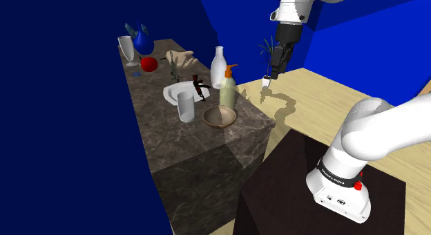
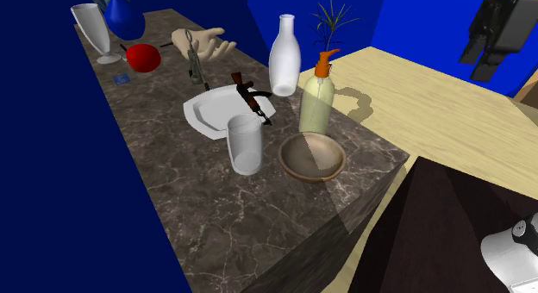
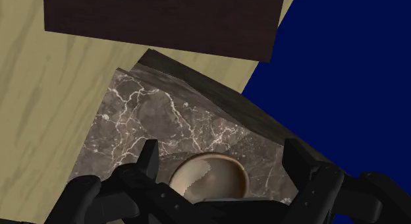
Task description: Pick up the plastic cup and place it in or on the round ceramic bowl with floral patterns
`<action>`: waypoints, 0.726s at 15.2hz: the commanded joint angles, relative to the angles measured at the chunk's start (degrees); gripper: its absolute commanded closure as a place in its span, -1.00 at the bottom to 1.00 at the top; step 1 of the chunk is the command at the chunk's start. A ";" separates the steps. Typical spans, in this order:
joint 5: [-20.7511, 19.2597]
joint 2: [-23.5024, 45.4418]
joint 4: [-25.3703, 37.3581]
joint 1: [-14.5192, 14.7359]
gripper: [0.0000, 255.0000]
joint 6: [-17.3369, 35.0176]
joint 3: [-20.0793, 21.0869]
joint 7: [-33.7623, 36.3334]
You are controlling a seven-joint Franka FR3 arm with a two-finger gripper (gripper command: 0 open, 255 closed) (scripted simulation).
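We record: grey cup [image 1: 185, 106] upright on the marbled counter [image 1: 159, 147], just left of the brown bowl [image 1: 219, 117] in the shoulder view. Gripper [image 1: 269, 79] raised farther right, fingers wide apart, holding nothing.

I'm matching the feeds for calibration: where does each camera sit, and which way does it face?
Shoulder view: beside the stand, looking down over the counter; arm and gripper show.
Second exterior view: nearer the counter, looking down at cup and bowl; gripper at upper right.
Wrist view: rides the gripper, looking past its open fingers at the bowl.
All three share the bowl.
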 commanded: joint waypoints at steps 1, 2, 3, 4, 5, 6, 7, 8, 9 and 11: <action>0.00 0.00 0.00 0.00 -1.00 0.00 0.00 0.00; 0.27 1.80 0.32 0.17 -1.00 1.70 0.77 0.70; 0.49 3.66 0.72 0.31 -1.00 3.36 1.53 1.40; 0.68 5.56 1.21 0.44 -1.00 4.98 2.28 2.11; 0.82 7.50 1.77 0.53 -1.00 6.56 3.03 2.82; 0.90 9.47 2.42 0.63 -1.00 8.09 3.74 3.54; 0.94 11.49 3.16 0.69 -1.00 9.56 4.45 4.27; 0.92 13.53 3.97 0.75 -1.00 10.98 5.14 5.02; 0.85 15.60 4.86 0.78 -1.00 12.34 5.82 5.78; 0.51 19.81 6.87 0.81 -1.00 14.88 7.11 7.36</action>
